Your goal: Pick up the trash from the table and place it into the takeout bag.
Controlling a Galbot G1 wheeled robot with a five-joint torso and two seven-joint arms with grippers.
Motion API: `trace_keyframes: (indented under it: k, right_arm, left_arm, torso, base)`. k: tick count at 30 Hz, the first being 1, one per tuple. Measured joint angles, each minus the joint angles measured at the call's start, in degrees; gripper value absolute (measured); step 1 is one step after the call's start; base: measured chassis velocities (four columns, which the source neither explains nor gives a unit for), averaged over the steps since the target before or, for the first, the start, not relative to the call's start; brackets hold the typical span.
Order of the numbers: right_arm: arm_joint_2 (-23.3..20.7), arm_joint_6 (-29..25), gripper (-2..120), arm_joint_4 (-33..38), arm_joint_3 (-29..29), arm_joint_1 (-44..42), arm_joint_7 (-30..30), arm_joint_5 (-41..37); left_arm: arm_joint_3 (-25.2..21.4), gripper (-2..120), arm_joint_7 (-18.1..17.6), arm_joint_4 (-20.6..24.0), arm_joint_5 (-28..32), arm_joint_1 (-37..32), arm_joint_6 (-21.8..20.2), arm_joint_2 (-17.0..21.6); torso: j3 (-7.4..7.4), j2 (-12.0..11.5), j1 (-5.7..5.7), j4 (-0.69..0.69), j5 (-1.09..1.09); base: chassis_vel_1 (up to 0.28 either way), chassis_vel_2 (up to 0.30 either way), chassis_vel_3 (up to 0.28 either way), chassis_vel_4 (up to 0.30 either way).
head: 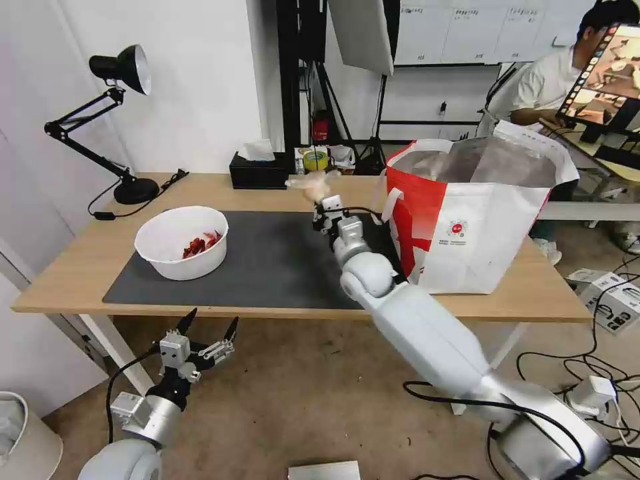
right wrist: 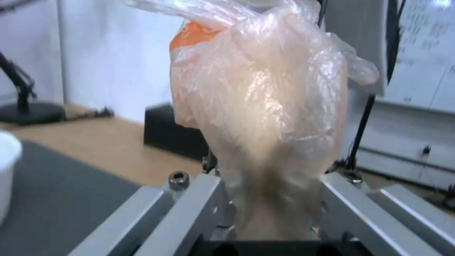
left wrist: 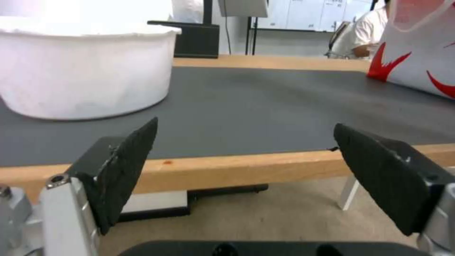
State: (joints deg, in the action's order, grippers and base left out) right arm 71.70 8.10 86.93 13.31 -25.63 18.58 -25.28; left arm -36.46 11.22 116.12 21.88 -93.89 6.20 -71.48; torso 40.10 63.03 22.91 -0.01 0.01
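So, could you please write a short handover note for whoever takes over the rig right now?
Right hand: shut on the clear bag with beige lump, held above the table, left of the takeout bag.
Left hand: open, parked in front of the table's near edge.
White bowl with red scraps sits on the mat.
Left to do: drop the clear bag into the takeout bag, then bag the bowl.
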Motion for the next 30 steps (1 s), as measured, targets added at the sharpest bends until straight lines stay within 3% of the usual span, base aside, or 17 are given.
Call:
trace_keyframes:
  k: [6, 13, 30]
  right_arm:
    - [-3.8, 0.1, 6, 8.2, -3.2, -0.8, 1.2, -0.2]
    - [-9.2, 2.2, 5, 16.6, -11.3, -4.2, 2.8, -4.2]
    - [-18.8, 5.0, 5, 12.6, -21.2, -5.1, 3.6, -9.9]
  left_arm:
    - [-0.5, 100, 0.0, 0.8, -0.7, -1.2, 0.2, -1.3]
    - [-0.2, 100, 0.0, 1.1, -1.3, -1.5, 0.3, -1.8]
    - [1.3, 100, 0.1, 0.7, -1.9, -0.3, 0.1, -2.8]
  torso:
    - [0.00, 0.0, 0.00, 0.01, 0.00]
    - [0.00, 0.0, -0.01, 0.00, 0.01]
    - [0.00, 0.0, 0.01, 0.00, 0.01]
  base:
    - [0.000, 0.000, 0.000, 0.000]
    - [0.000, 0.000, 0.000, 0.000]
    - [0.000, 0.000, 0.000, 0.000]
